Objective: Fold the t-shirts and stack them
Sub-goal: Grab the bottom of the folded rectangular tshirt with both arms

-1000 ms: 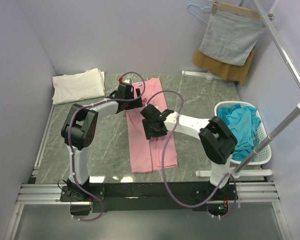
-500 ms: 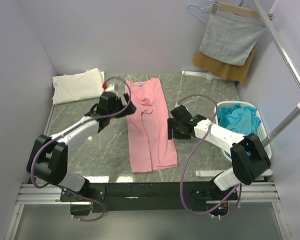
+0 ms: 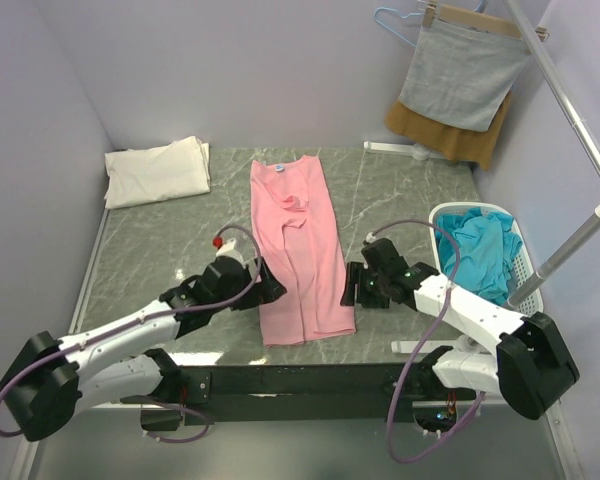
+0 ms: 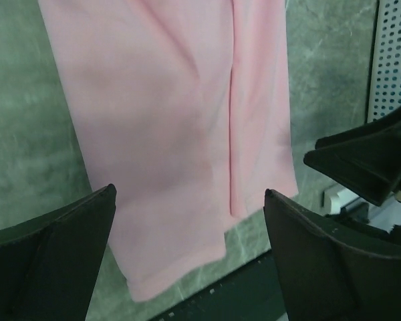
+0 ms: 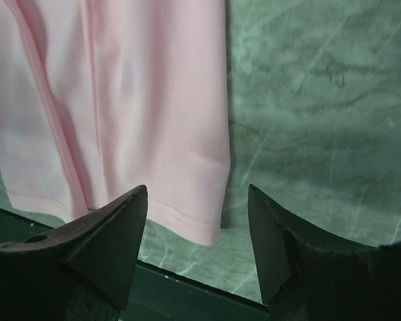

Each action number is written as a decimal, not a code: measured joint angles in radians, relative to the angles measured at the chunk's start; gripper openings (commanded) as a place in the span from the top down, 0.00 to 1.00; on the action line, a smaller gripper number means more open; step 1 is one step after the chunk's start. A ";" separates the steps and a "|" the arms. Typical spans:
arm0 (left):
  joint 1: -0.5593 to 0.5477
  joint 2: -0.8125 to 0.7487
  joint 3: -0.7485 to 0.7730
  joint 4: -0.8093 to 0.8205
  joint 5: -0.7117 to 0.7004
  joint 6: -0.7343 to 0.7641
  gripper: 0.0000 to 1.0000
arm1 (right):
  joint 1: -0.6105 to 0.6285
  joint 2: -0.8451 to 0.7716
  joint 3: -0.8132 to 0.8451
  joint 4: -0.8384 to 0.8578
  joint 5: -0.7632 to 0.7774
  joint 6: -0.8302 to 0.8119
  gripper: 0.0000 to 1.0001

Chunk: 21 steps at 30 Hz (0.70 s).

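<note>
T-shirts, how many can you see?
3 at least: a pink one flat in the middle, a cream one folded in the far left corner, teal cloth heaped in the basket, which may hide more.

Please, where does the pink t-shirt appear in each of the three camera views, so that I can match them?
Top external: the pink t-shirt lies lengthwise mid-table, between the two arms.
Left wrist: the pink t-shirt fills the upper middle, its hem toward the bottom.
Right wrist: the pink t-shirt fills the upper left, its hem corner low at centre.
Shared landmark: the green marbled table beside the shirt.
</note>
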 measured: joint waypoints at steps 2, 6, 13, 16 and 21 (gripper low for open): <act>-0.040 -0.039 -0.040 -0.004 -0.015 -0.048 0.05 | 0.000 -0.016 -0.033 0.006 -0.012 0.016 0.33; -0.126 -0.055 -0.073 -0.062 -0.056 -0.129 0.03 | 0.000 -0.024 -0.081 0.011 -0.020 0.039 0.33; -0.250 -0.055 -0.087 -0.171 -0.142 -0.238 0.05 | 0.000 -0.045 -0.128 0.035 -0.045 0.063 0.33; -0.293 -0.053 -0.118 -0.177 -0.157 -0.283 0.07 | 0.000 -0.074 -0.160 0.056 -0.064 0.079 0.33; -0.340 -0.042 -0.143 -0.103 -0.171 -0.335 0.14 | 0.000 -0.088 -0.185 0.092 -0.104 0.100 0.37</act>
